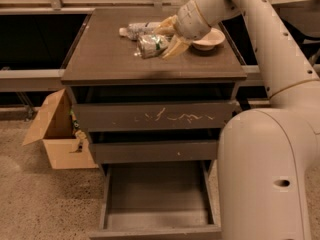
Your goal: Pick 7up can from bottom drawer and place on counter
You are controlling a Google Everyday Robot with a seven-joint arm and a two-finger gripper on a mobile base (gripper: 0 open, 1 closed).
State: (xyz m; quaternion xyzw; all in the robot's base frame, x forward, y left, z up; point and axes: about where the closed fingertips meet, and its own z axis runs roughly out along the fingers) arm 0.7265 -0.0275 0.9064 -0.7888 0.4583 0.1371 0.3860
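Note:
The 7up can (150, 45), silver with a green label, lies on its side between the yellowish fingers (175, 47) of my gripper (160, 42). The gripper is shut on the can, low over the back middle of the counter (105, 61). I cannot tell whether the can touches the counter. The bottom drawer (157, 196) is pulled open below, and its grey inside holds nothing. The two drawers above it are shut.
A clear plastic water bottle (132, 30) lies on the counter just behind and left of the can. A white bowl (212, 38) sits at the counter's back right, by my wrist. A cardboard box (57, 134) stands on the floor to the left. My robot body (265, 174) fills the right side.

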